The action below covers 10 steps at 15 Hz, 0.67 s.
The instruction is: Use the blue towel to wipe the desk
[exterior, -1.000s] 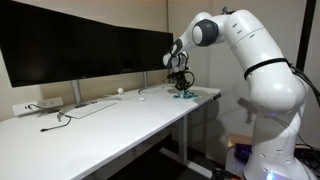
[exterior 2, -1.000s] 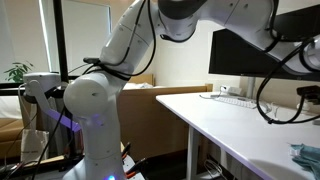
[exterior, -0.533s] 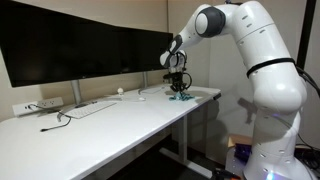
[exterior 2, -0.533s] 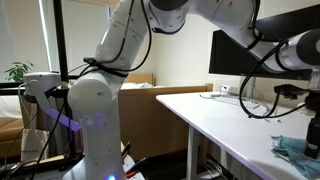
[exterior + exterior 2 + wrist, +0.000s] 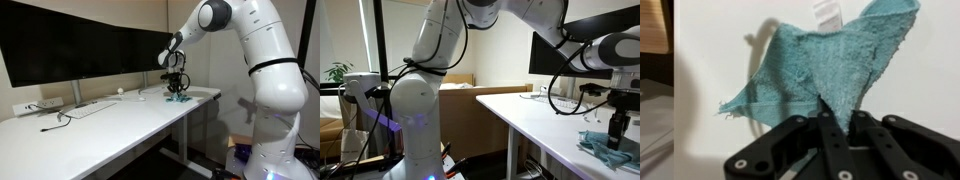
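The blue towel [image 5: 825, 62] is a wrinkled teal cloth with a white tag, spread on the white desk [image 5: 925, 90] and filling the middle of the wrist view. My gripper [image 5: 838, 122] is shut on a raised fold of it. In both exterior views the gripper [image 5: 178, 88] [image 5: 616, 128] points straight down at the desk's far right end, with the towel [image 5: 181, 97] [image 5: 603, 148] bunched under it on the desk [image 5: 110, 125] [image 5: 545, 125].
Wide black monitors [image 5: 80, 50] stand along the back of the desk. A power strip [image 5: 40, 105], cables [image 5: 62, 118] and a flat keyboard [image 5: 92, 107] lie near them. A small white object [image 5: 119, 92] sits mid-desk. The robot's white base [image 5: 410, 120] stands beside the desk edge.
The arm has moved the gripper and the held towel along the desk over the last second. In one exterior view the towel has slid further into the picture from the right edge.
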Each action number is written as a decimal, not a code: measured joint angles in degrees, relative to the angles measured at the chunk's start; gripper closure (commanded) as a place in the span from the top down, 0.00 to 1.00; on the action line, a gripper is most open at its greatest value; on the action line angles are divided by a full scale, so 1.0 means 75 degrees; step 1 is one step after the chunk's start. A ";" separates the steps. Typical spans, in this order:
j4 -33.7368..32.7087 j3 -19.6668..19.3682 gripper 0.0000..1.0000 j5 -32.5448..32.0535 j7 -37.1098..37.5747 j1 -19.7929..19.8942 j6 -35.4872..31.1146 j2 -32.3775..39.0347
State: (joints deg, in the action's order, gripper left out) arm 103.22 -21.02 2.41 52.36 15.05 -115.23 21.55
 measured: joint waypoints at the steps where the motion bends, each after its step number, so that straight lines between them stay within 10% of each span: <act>1: -0.0027 -0.0003 0.07 0.0000 0.0000 0.0004 0.0012 -0.0001; 10: -0.0208 0.0099 0.07 0.0004 0.0000 -0.0016 0.0005 0.0114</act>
State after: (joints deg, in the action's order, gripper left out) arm 101.67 -20.28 2.43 52.36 14.93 -115.19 22.41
